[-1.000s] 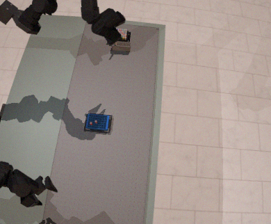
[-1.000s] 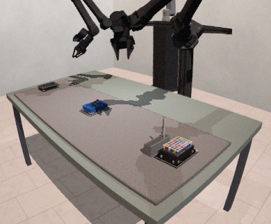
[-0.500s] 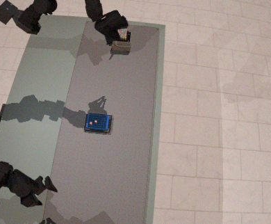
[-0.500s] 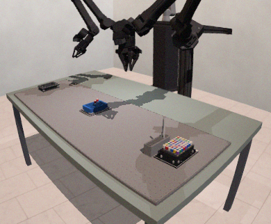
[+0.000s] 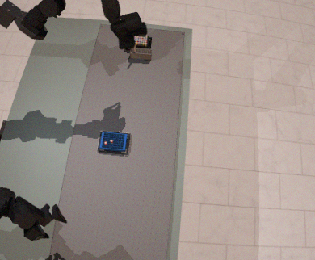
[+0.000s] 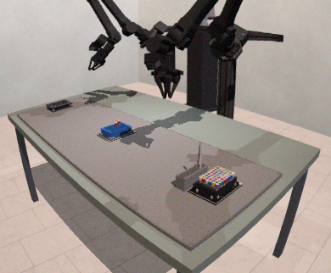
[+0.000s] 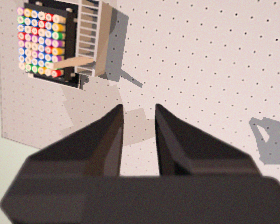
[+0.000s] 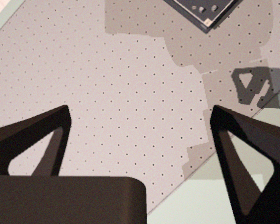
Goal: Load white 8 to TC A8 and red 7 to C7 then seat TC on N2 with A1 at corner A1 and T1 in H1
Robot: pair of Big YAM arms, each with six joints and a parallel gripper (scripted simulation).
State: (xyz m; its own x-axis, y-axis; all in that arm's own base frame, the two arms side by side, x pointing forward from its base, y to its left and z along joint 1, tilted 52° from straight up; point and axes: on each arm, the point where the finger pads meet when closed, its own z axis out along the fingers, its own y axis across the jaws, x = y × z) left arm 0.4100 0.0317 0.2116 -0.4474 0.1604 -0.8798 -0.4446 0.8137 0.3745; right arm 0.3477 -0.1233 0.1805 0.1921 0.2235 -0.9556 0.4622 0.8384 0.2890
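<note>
Transfer stage. The blue slotted carrier (image 5: 119, 145) (image 6: 111, 133), apparently loaded with two capped vials, sits midway between the counter's (image 5: 41, 89) (image 6: 298, 148) short edges. Left pincer (image 5: 127, 50) (image 6: 166, 97) (image 7: 139, 106): narrow, empty; right pincer (image 5: 57, 230) (image 6: 94, 68) (image 8: 141, 106): wide, empty. Next, probably, a level carrier grasp.

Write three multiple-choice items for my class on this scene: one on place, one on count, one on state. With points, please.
1. Where is the holder (image 5: 140, 56) (image 6: 185, 179) (image 7: 105, 45)?
A) On the blue carrier (image 5: 125, 143) (image 6: 111, 132)
B) Beside the rack (image 5: 148, 40) (image 6: 213, 190) (image 7: 70, 45)
C) On the floor

2. How many vials (image 5: 111, 141) (image 6: 116, 124) stand in the carrier?
A) Two
B) Five
C) None

3. How is the left gripper (image 5: 127, 50) (image 6: 166, 97) (image 7: 139, 111)?
A) Shut on a vial
B) Shut on the forceps
C) Slightly open, holding nothing

Key:
1 B: the exterior view shows them side by side.
2 A: the top view shows two caps.
3 C: the left wrist view shows a bare gap between its fingers.
</note>
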